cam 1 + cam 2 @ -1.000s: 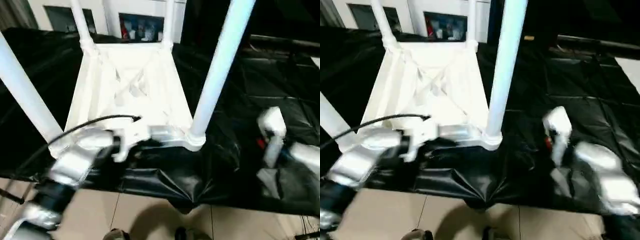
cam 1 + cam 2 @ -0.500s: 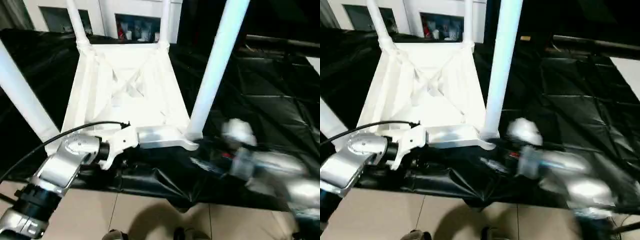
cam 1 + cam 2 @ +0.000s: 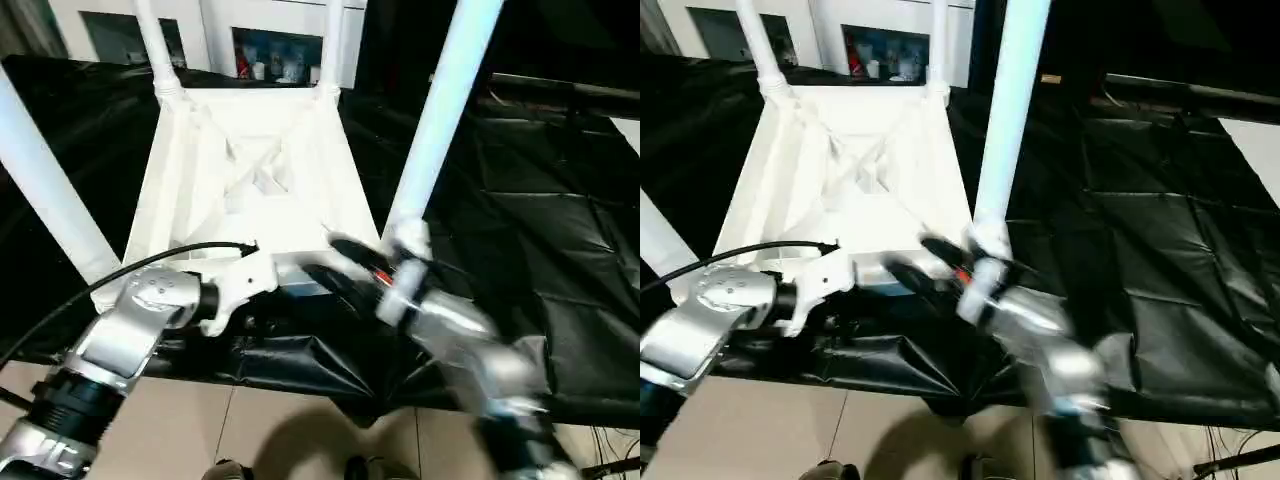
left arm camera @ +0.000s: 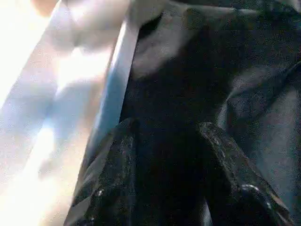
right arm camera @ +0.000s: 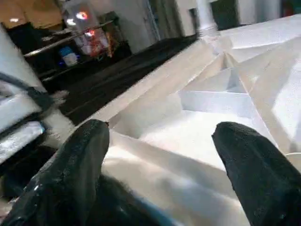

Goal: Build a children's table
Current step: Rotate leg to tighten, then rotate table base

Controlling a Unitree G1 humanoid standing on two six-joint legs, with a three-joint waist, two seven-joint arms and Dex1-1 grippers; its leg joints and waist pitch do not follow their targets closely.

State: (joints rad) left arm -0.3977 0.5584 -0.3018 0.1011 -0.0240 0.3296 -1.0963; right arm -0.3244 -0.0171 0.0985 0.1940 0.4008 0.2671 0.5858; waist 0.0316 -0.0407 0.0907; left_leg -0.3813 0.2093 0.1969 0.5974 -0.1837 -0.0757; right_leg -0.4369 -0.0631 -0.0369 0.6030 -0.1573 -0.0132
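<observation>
The white children's table lies upside down on black cloth, ribbed underside up. Its four legs stand in the corner sockets; the near right leg and near left leg rise past the picture's top. My left gripper sits at the table top's near edge with its fingers apart; only black cloth shows between them, and the white edge runs beside one finger. My right gripper reaches over the near edge, just left of the near right leg. It is open wide with the white ribs beyond its fingers.
The black cloth covers the work surface and hangs over its front edge. Beige floor tiles lie below. White cabinets with small coloured items stand behind the table.
My right arm has swung left from the cloth at the right to the table's near edge by the near right leg. The left arm has barely moved.
</observation>
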